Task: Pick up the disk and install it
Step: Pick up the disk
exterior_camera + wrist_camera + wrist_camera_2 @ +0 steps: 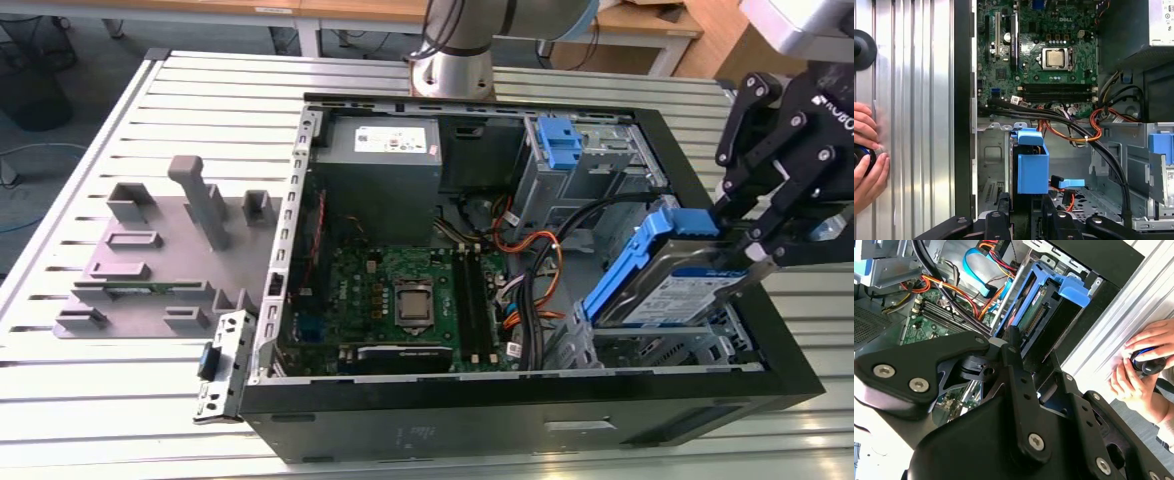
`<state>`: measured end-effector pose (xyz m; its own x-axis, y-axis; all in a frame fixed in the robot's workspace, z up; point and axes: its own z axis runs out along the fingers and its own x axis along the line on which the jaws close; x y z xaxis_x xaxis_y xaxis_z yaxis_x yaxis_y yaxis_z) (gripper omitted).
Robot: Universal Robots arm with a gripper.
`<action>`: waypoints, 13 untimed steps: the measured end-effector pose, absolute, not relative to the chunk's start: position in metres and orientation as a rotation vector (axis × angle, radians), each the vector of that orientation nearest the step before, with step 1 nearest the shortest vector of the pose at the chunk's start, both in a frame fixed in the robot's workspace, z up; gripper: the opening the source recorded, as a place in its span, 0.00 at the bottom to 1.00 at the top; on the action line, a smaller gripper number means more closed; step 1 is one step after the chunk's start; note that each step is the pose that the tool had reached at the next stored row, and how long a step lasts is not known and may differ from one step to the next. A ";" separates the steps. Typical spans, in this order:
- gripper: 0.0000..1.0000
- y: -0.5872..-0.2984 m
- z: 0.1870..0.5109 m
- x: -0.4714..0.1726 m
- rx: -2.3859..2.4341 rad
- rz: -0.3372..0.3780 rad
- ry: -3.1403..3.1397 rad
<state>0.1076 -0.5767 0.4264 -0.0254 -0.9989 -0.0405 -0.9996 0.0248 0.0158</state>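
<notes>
The disk is a silver drive with a white-and-blue label and blue rails. It stands tilted in the drive cage at the corner of the open computer case on the exterior view's right. My gripper is shut on the disk's raised end, with the lower end down in the cage. In the first wrist view the blue carrier of the disk stands between my fingers. In the second wrist view the disk lies just past one finger.
Inside the case are the motherboard, a grey power supply, orange and black cables beside the cage, and a lone blue bracket. A grey fixture stands outside it. A person's hands rest on the slatted table.
</notes>
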 end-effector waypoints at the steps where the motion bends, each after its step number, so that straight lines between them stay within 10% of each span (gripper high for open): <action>1: 0.35 -0.577 0.425 0.108 -2.180 0.062 2.236; 13: 0.35 -0.577 0.403 0.108 -2.180 0.062 2.236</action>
<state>0.1076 -0.5773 0.4028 -0.0254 -0.9989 -0.0405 -0.9996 0.0248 0.0158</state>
